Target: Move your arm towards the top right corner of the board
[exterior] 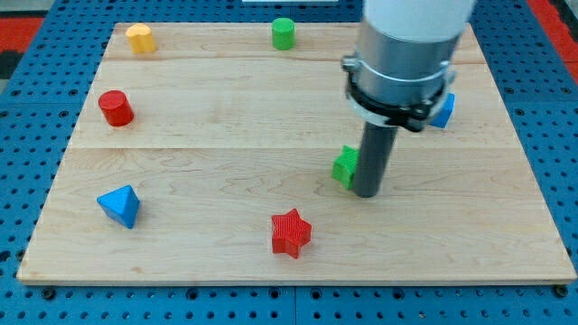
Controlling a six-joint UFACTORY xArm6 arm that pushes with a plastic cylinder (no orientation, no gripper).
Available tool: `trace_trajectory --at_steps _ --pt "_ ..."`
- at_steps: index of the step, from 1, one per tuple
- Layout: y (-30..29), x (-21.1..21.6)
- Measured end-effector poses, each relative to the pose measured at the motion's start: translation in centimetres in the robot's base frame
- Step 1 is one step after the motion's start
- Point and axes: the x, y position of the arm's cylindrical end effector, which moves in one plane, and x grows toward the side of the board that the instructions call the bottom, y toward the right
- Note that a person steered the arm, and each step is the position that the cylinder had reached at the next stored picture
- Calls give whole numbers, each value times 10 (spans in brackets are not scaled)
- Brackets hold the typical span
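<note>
My dark rod comes down from the large grey arm body at the view's upper right, and my tip (366,193) rests on the wooden board (226,208) right of centre. A green block (344,166) sits touching the rod's left side, partly hidden by it. A blue block (443,110) peeks out behind the arm near the right edge. The board's top right corner is hidden behind the arm body.
A yellow block (139,38) sits at the top left, a green cylinder (284,32) at the top centre, a red cylinder (116,107) at the left, a blue triangular block (119,206) at the lower left, a red star (290,232) at the bottom centre.
</note>
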Motion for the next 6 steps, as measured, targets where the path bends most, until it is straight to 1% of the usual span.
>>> trace_trajectory --at_steps 1,2,3,4,6 --pt "16 13" --pt "96 11" --pt "172 -38" --pt "203 -119" --pt "208 -266"
